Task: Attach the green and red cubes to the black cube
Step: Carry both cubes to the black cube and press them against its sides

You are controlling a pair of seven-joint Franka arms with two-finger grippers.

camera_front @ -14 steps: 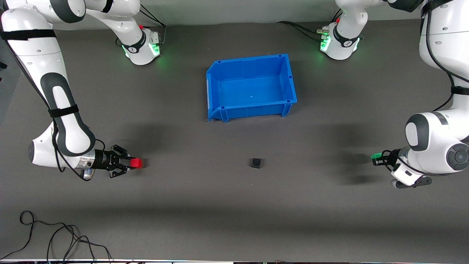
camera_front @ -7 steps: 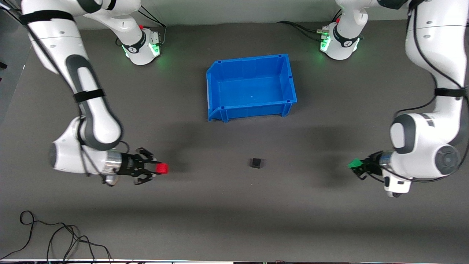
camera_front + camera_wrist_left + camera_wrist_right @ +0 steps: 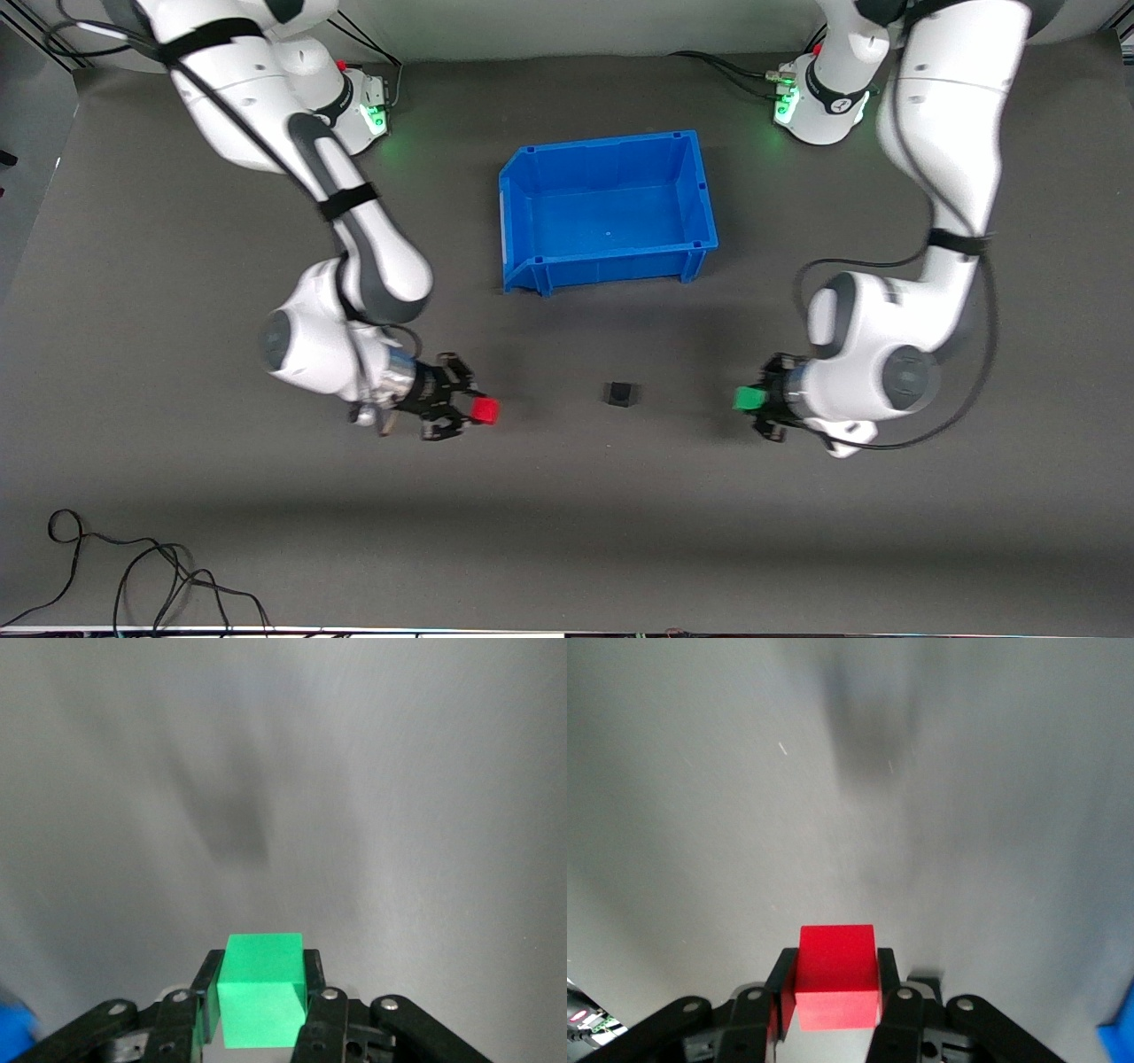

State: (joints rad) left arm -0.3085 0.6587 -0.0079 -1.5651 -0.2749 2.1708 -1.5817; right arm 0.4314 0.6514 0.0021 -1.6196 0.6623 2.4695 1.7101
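Red cube (image 3: 485, 409) is being clamped in right claw (image 3: 476, 410) | green cube (image 3: 747, 399) is being clamped in left claw (image 3: 756, 400) | both are being held facing black cube (image 3: 619, 393) on desk (image 3: 567, 532), probably for attaching on either side.

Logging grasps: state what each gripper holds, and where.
Left gripper pinches the small bright green cube by two opposite side faces; right gripper likewise pinches the small bright red cube.

- Wearing glossy white shells on both arms (image 3: 939, 142), with dark grey bands at the joints.
- Carrying black straps and thin black cables along the links.
- Glowing green at both bases (image 3: 368, 115).
- Ending in black two-finger grippers, left gripper (image 3: 261, 1001) and right gripper (image 3: 833, 992), with silver screws showing at the linkages.
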